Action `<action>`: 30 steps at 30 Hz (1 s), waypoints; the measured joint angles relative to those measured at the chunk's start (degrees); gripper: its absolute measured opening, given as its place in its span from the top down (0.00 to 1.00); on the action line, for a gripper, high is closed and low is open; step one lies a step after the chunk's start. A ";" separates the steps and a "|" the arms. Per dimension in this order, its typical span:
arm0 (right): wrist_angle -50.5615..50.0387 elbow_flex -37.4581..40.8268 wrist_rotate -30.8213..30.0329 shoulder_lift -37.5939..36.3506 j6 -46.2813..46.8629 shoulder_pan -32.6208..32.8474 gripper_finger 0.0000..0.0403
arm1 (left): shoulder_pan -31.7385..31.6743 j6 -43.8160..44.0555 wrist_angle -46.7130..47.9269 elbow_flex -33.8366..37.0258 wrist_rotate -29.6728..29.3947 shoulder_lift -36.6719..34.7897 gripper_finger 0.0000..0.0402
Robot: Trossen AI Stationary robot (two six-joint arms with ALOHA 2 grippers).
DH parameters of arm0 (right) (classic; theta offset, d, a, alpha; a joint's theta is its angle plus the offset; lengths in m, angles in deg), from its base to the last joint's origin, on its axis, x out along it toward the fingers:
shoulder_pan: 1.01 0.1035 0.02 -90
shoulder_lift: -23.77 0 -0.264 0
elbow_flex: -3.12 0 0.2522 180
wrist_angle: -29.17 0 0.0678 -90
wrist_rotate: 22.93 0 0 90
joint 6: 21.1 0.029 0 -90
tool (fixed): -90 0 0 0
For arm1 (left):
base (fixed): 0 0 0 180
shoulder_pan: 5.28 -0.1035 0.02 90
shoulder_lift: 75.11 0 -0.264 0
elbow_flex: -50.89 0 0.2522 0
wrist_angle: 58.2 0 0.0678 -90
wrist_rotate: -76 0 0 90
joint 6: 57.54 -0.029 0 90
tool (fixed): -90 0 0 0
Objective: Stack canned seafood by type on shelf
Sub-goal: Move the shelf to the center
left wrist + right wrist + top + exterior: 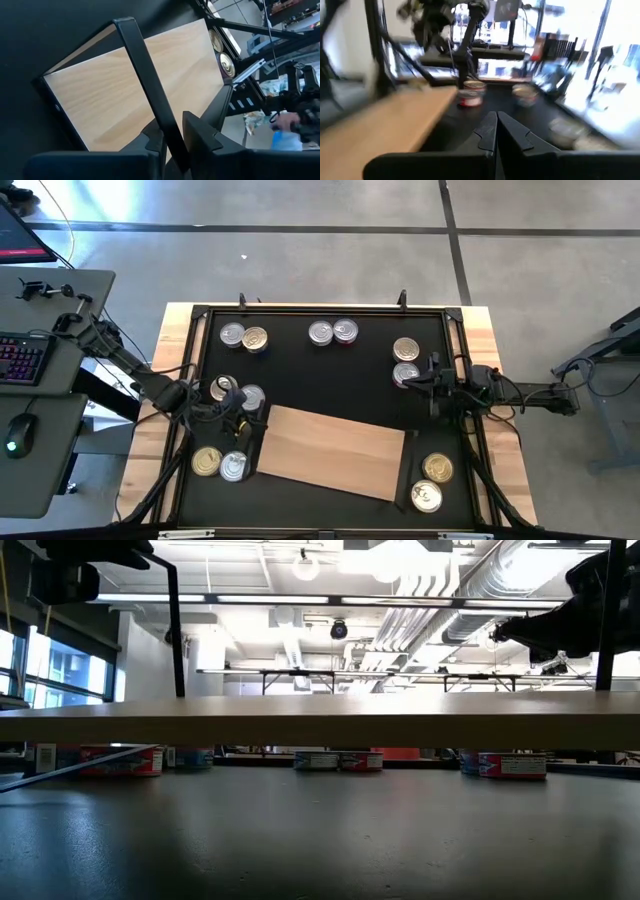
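Observation:
The shelf (330, 452) is a pale wood board with a thin black bar (150, 95) at its left end. In the low view its board (320, 720) stands level above the black mat. My left gripper (245, 420) is at that left end, shut on the bar. Round tins lie in pairs on the mat: two at the far left (243, 337), two at the far middle (332, 331), two at the far right, two beside my left gripper (238, 392), two at the near left (220, 465), two at the near right (432, 482). My right gripper (432, 385) is shut by the right-hand pair (405, 360). My left gripper pinches the thin black bar (167, 132) at the shelf's left end between its two fingers (200, 132). The fingers come from the table's left, slanting down, and lie across the bar. The board (130, 95) stretches away beyond the fingers.
A black frame (200, 310) borders the mat, with wooden table strips (500, 460) outside it. A desk with a keyboard (20, 358) and a mouse stands left of the table. In the right wrist view several tins (471, 93) stand ahead of my right gripper (495, 131).

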 joint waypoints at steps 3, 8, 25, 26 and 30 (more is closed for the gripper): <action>2.48 0.00 0.38 0.01 22.16 0.03 0.99 | 0.50 -0.12 0.15 0.00 -1.98 0.14 0.90; 9.10 0.02 2.35 0.37 33.50 1.19 0.99 | 0.70 -0.25 0.25 0.00 -4.89 0.46 0.90; -21.49 -20.80 7.81 11.04 56.81 23.68 0.66 | 0.68 2.24 0.82 0.10 -6.81 0.50 0.90; -23.38 -21.77 7.20 12.81 59.38 25.40 0.66 | 0.68 2.44 0.89 0.11 -6.82 0.52 0.90; -21.99 -23.67 3.39 20.73 64.87 32.42 0.66 | 0.70 2.73 0.94 0.11 -7.72 0.55 0.90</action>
